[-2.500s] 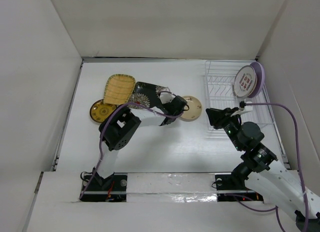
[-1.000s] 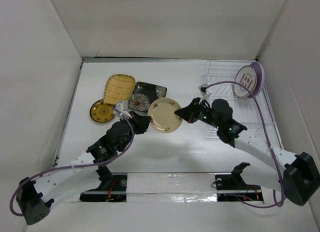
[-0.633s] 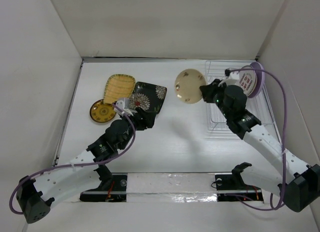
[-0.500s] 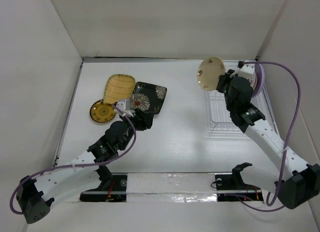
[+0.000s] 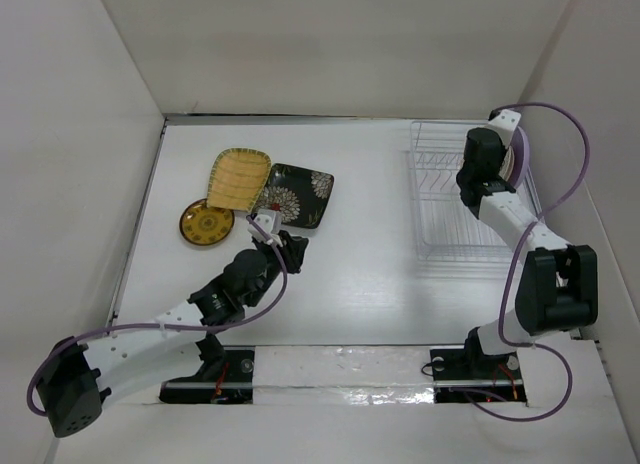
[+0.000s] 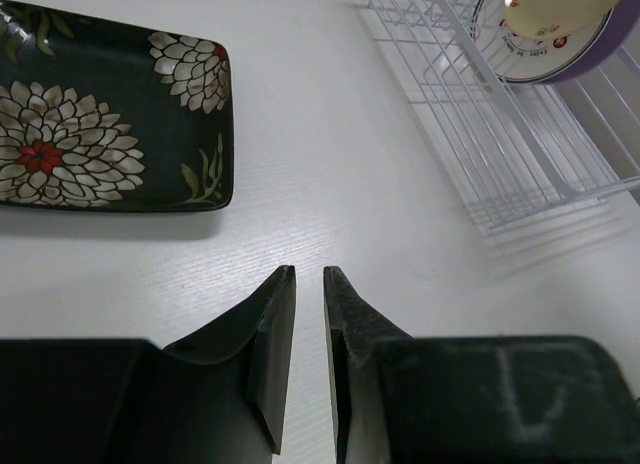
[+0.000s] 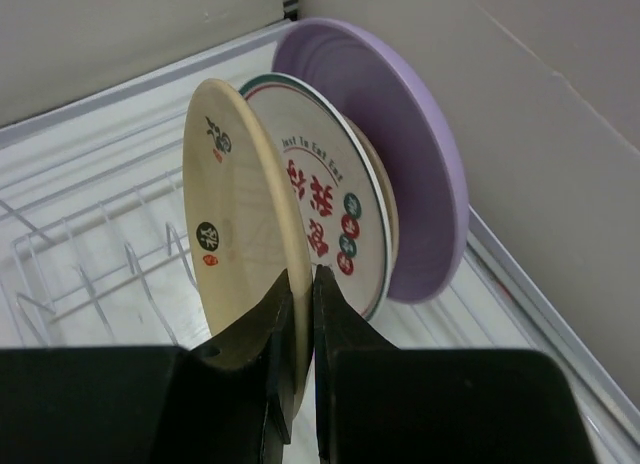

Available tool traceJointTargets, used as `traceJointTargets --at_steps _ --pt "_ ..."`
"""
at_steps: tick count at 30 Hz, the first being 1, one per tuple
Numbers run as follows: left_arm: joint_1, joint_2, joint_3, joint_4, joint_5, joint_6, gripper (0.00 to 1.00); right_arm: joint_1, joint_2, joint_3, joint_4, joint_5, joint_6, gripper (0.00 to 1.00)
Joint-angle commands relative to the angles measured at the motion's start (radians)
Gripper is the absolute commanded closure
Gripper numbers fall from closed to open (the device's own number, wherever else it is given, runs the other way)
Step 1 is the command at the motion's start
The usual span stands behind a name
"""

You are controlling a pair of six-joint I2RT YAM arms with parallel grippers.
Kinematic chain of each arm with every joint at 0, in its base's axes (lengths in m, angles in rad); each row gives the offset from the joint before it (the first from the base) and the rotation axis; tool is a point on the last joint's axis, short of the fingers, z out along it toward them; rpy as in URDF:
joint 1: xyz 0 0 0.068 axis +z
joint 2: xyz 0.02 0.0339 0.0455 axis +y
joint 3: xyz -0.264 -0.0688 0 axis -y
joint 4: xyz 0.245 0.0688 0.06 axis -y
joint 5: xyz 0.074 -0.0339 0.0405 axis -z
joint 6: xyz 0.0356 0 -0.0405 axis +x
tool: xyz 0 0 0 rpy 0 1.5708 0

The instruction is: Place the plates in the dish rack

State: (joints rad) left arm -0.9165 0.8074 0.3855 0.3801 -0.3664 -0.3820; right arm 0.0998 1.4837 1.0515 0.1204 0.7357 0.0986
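Observation:
My right gripper (image 7: 300,284) is shut on the lower rim of a cream plate (image 7: 230,214). That plate stands upright in the white wire dish rack (image 7: 90,244), just in front of a white plate with red characters (image 7: 325,209) and a lavender plate (image 7: 420,174). From above, the right gripper (image 5: 492,152) sits at the rack's (image 5: 440,199) far right end. My left gripper (image 6: 309,274) hovers high over the table, jaws nearly together with nothing between them. The black flowered plate (image 6: 90,149) lies ahead to its left. A yellow woven plate (image 5: 240,177) and a brown-gold round plate (image 5: 206,222) lie beside it.
White walls enclose the table on the left, back and right; the right wall runs close beside the rack and the lavender plate (image 5: 520,154). The near slots of the rack hold nothing. The right arm's purple cable loops over the rack's far corner.
The left arm took the cream plate from mid-table, lifted it and handed it to the right arm, which swung it to the rack's far right end, where it now stands upright. The left gripper let go and drew back.

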Motion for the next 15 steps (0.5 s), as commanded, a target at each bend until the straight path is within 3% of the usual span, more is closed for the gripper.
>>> traceJointTargets --at_steps 1,9,15 --pt "-0.004 -0.048 -0.014 0.072 0.004 0.011 0.85 0.0 0.016 0.1 0.185 0.033 -0.154 1.0" --pt "-0.004 -0.079 -0.023 0.066 -0.009 0.008 0.84 -0.031 0.058 0.114 0.216 -0.012 -0.341 1.0" --pt "-0.004 -0.054 -0.016 0.062 -0.017 -0.001 0.85 -0.031 0.096 0.087 0.2 -0.077 -0.385 1.0"
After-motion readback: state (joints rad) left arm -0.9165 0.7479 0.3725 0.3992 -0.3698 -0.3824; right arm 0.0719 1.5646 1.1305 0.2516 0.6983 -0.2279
